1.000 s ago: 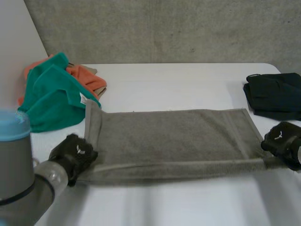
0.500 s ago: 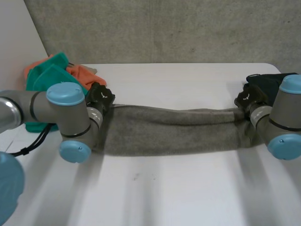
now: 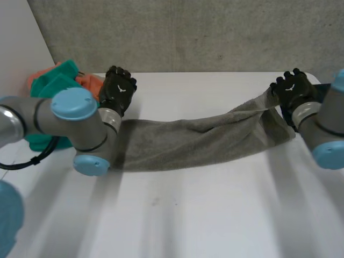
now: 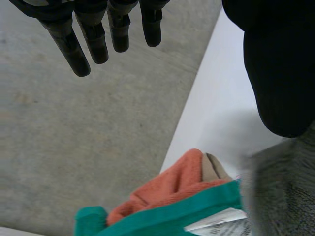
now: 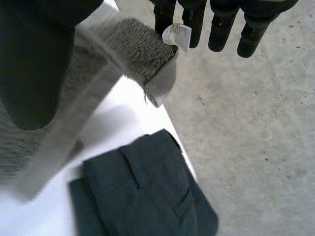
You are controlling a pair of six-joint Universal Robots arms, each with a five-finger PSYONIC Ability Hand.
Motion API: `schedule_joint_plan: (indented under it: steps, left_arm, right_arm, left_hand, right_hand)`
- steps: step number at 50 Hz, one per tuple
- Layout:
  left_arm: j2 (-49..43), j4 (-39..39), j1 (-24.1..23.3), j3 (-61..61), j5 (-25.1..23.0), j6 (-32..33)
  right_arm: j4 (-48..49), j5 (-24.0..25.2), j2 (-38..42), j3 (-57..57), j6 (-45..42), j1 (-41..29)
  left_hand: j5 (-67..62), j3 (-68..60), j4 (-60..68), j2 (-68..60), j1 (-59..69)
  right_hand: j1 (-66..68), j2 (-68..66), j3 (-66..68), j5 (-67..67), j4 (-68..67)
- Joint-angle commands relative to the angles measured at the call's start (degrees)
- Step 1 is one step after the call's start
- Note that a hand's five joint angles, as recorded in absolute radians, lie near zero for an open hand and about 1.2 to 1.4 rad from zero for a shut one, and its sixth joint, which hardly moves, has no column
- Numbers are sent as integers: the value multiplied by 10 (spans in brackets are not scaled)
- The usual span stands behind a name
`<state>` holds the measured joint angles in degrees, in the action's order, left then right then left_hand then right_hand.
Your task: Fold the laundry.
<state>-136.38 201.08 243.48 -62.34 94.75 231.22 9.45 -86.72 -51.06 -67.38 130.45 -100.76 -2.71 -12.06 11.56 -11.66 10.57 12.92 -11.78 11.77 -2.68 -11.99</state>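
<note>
Desk: white, carries all the items.

Grey towel: a long narrow band across the desk's middle. The middle and left part lie on the desk, and the right end rises off it. It looks gathered lengthwise and not flat or squared, so I judge the first fold in hand and the crosswise folds left.

Heap of teal and orange cloths: at the far left corner, unfolded and waiting.

Dark trousers: folded at the far right edge, apparently done.

Right robot hand: grasps the towel's right corner between thumb and straight fingers, with the label at the fingertips.

Left robot hand: raised beyond the towel's left end, fingers straight and released, no cloth between them.
</note>
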Motion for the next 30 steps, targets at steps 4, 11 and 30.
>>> schedule_joint_plan:
  steps: [4, 11, 30]
  left_arm:
    - [106, 8, 8, -122, -4, -39]
    - [104, 1, 12, -131, -4, -53]
    - [36, -66, 47, -26, -66, -199]
  right_arm:
    - [-146, 121, -89, -71, 43, 60]
    - [-145, 125, -89, -84, 46, 63]
    - [-138, 134, -93, -75, 86, 61]
  left_hand:
    - [27, 21, -16, 17, -6]
    - [23, 17, -12, 13, -2]
    - [-66, -72, 77, -76, 87]
  right_hand:
    - [188, -199, 199, -190, -197]
    - [229, -241, 241, -232, -239]
    - [180, -192, 192, -183, -189]
